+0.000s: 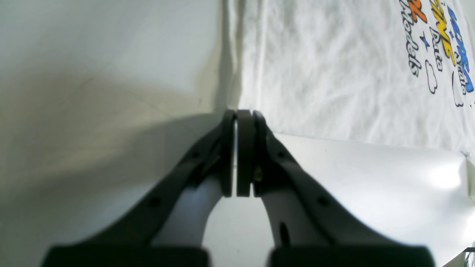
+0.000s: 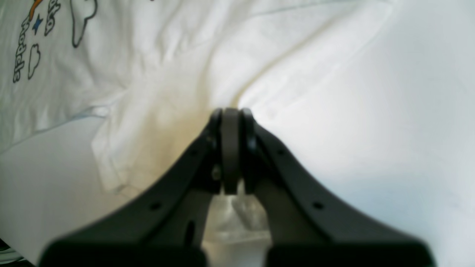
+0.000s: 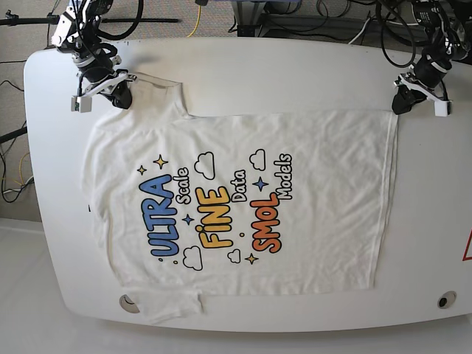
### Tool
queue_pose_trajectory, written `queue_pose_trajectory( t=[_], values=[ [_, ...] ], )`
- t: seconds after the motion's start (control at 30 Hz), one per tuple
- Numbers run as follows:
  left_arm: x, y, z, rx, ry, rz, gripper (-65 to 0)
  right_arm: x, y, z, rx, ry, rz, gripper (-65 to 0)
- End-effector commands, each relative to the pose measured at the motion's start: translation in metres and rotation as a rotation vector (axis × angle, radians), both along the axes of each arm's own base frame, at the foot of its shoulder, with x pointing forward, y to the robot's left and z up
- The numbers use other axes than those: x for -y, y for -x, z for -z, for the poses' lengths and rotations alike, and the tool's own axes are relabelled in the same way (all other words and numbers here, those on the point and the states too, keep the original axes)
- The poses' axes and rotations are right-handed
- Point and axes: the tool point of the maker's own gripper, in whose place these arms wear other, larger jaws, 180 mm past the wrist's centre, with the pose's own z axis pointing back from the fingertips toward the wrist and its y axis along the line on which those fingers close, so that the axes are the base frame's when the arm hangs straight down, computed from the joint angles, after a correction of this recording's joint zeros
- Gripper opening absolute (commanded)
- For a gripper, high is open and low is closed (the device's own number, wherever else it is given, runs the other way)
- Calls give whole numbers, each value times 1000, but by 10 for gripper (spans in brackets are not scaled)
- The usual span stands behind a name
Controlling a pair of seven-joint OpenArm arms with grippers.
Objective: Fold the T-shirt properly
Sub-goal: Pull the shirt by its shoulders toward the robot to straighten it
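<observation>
The white T-shirt (image 3: 317, 236) lies flat and print-up on the white table (image 3: 295, 66), collar end to the left and hem to the right. My right gripper (image 3: 122, 98) is at the far sleeve, top left in the base view. In the right wrist view it (image 2: 230, 110) is shut, and creases in the sleeve cloth (image 2: 167, 74) run to its tips. My left gripper (image 3: 399, 108) is at the far hem corner, top right. In the left wrist view it (image 1: 239, 111) is shut right at the shirt's (image 1: 315, 74) corner edge.
Cables and stands (image 3: 280, 15) crowd the floor behind the table's far edge. Two round holes (image 3: 444, 299) are set in the table near its front edge, one partly under the near sleeve (image 3: 169, 306). A red mark (image 3: 467, 247) is at the right edge.
</observation>
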Motion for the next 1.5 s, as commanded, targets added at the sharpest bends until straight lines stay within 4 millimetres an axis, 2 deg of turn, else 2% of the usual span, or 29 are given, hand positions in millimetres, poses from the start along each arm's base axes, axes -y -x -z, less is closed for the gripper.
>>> queue_pose_trajectory(
  t=[0.0,0.3,0.37,0.5,0.83,1.3,1.37,1.47],
  values=[
    [-3,0,-4,-8,-26,20,-650,3,-2,-7,15,27,-25,-650],
    [4,7,-8,-14,-49,50,-650,8,0,-23,51,57,-47,-650],
    [6,7,-22,18,-77,67,-650,17,7,-29,51,81,-44,-650],
    [8,12,-28,26,-94,73,-650,24,14,-34,49,102,-33,-650],
    [15,29,-30,2,-110,98,-650,19,29,-26,17,86,-38,-650],
    [5,37,-43,-3,-161,116,-650,27,37,-28,15,110,-42,-650],
    [-8,42,-45,-3,-163,64,-650,28,36,-29,17,110,-33,-650],
    [-14,45,-45,-7,-166,45,-650,29,36,-30,19,112,-33,-650]
  ],
)
